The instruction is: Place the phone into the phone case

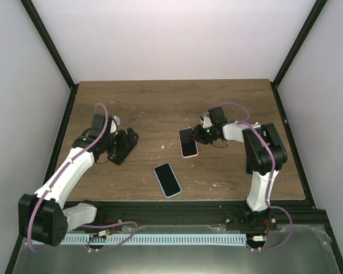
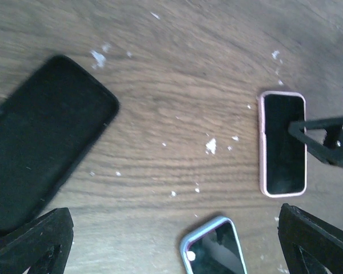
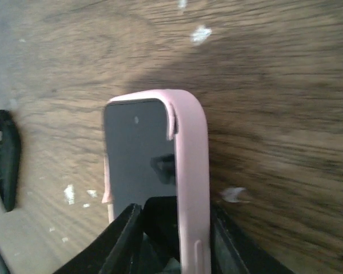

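A phone with a dark screen (image 3: 138, 154) lies partly inside a pink case (image 3: 190, 171); the case's top corner stands off the phone. The pair shows in the top view (image 1: 188, 142) and the left wrist view (image 2: 283, 144). My right gripper (image 3: 174, 245) is opening around the pink case's long side wall, with a finger on each side, and shows in the top view (image 1: 200, 134). My left gripper (image 1: 127, 144) is open and empty. Its fingertips (image 2: 34, 240) hover above the wood. A black case or phone (image 2: 43, 142) lies to their left.
A second phone in a light blue case (image 1: 167, 179) lies face up near the table's front edge, and also shows in the left wrist view (image 2: 214, 248). White crumbs (image 2: 210, 146) dot the wooden table (image 1: 160, 103). Black frame posts stand at the table's sides.
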Motion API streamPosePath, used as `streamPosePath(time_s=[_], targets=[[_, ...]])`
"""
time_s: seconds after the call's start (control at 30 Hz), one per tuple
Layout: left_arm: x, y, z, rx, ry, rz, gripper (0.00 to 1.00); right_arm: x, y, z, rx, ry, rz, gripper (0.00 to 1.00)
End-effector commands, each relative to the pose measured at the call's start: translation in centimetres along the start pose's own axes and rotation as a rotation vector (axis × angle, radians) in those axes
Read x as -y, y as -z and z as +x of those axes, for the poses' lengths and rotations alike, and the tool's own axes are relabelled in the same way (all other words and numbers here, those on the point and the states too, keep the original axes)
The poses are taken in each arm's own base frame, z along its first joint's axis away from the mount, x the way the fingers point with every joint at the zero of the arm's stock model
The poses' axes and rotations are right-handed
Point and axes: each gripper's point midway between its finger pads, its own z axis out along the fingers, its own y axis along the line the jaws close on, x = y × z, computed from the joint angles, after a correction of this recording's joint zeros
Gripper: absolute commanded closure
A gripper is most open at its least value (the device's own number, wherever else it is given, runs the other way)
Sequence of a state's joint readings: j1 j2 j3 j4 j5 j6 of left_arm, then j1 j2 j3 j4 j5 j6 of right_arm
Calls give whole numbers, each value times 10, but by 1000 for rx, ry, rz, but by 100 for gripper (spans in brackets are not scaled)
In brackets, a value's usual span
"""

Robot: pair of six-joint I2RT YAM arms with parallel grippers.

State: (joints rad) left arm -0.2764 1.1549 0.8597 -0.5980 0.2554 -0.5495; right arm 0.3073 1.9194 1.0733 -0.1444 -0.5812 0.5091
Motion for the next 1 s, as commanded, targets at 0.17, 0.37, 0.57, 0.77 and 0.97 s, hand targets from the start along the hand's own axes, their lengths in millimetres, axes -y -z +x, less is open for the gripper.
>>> streamPosePath(time_s=[0.17, 0.37, 0.57, 0.77, 0.97], targets=[[-45, -15, -28, -17, 148, -102, 3, 11, 14, -7, 56, 11, 91, 50], [-74, -24, -42, 94, 350, -134, 10, -7, 38, -10, 110, 49, 76, 19], [-92, -35, -60, 126, 270, -237, 18, -8, 63, -18, 170, 87, 161, 0], [-127, -58, -65, 15, 240, -333, 4, -15, 89, -23, 229, 127, 197, 0], [-132, -91, -61, -28, 225, -285, 11, -3, 112, -34, 263, 126, 276, 0]])
